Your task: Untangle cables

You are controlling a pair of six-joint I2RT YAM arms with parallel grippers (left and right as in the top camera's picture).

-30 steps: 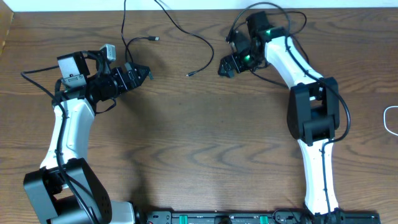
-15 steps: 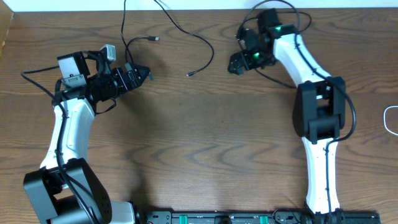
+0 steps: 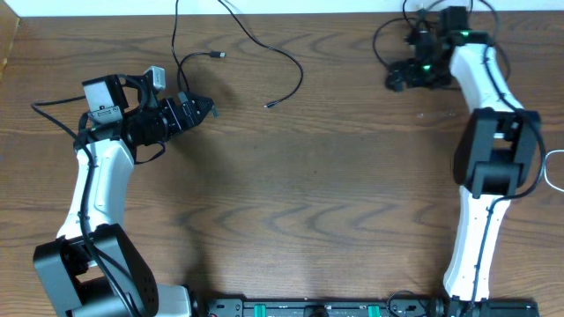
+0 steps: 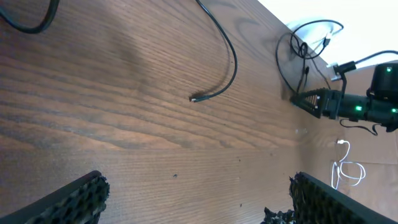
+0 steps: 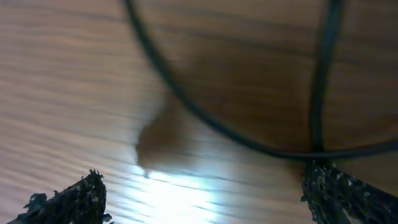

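Observation:
Two thin black cables lie at the table's back left. One cable (image 3: 291,55) curves down to a small plug (image 3: 268,105); the other (image 3: 176,40) ends in a plug (image 3: 218,55). A white cable (image 3: 552,172) loops at the right edge. My left gripper (image 3: 206,106) hovers open just left of the black cables, holding nothing. In the left wrist view, between its fingers (image 4: 74,200) there is only bare wood, and the plug end (image 4: 194,98) lies ahead. My right gripper (image 3: 391,80) is open at the back right. Its view is blurred, with dark cords (image 5: 186,102) ahead.
The right arm (image 4: 348,106) with green lights shows in the left wrist view, with the white cable (image 4: 346,169) below it. Thick black wires loop around the right arm's wrist (image 3: 384,40). The table's back edge (image 3: 317,12) is close behind both cables.
The right arm has swung to the right and toward the back edge, away from the black cables. The left arm and the cables at the back left have not moved.

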